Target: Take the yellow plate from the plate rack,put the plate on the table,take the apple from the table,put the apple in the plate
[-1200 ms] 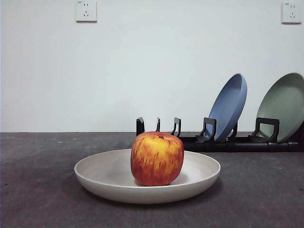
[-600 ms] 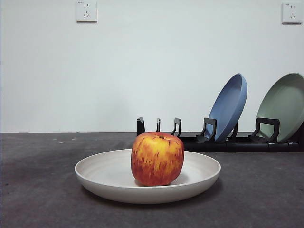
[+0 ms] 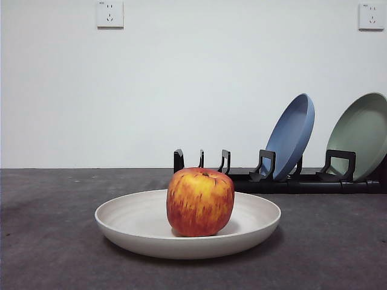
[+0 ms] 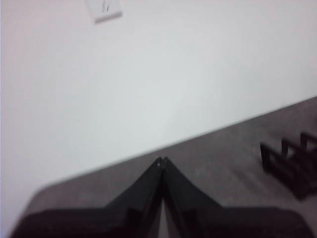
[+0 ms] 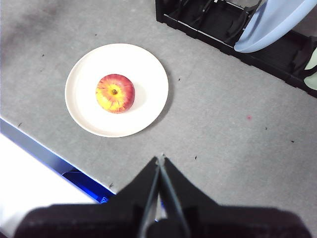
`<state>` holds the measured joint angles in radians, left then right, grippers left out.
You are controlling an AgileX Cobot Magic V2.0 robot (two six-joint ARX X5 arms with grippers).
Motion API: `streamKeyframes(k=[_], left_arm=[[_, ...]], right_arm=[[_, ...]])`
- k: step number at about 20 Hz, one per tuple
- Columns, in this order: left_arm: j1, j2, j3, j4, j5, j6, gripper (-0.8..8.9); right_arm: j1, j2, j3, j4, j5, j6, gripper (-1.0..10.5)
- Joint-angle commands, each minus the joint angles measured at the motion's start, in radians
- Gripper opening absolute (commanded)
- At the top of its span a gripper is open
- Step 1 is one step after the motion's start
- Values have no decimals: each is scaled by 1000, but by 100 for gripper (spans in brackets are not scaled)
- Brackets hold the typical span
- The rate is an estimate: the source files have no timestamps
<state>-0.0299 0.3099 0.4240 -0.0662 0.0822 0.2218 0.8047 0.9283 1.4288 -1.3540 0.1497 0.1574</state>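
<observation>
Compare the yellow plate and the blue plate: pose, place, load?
Pose: the yellow plate lies flat; the blue plate stands tilted on edge.
Place: the yellow plate rests on the table, in front of the plate rack; the blue plate sits in a slot of that rack.
Load: the yellow plate holds the apple; the blue plate holds nothing.
Shared: both are round, shallow and matte.

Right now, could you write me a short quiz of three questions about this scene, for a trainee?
1. True or false: the apple lies in the yellow plate.
2. Which plates stand in the rack? A) blue and green B) yellow and blue C) none
3. Fill in: both grippers, left and right, are ____.

Key: 1 true; 2 A, the blue plate and green plate; 3 shut.
</observation>
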Motion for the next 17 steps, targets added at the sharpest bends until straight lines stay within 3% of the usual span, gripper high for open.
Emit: streamKeyframes(k=[1, 8, 11, 17], left_arm=[[14, -76, -142, 24, 3, -76, -3], [21, -280, -417, 4, -4, -204, -3], [40, -306, -417, -94, -3, -219, -3], [46, -303, -416, -97, 3, -252, -3]], right_arm=[[1, 3, -2, -23, 1, -1, 1], [1, 6, -2, -23, 1, -1, 1], [1, 6, -2, -23, 1, -1, 1], [1, 6, -2, -23, 1, -1, 1]])
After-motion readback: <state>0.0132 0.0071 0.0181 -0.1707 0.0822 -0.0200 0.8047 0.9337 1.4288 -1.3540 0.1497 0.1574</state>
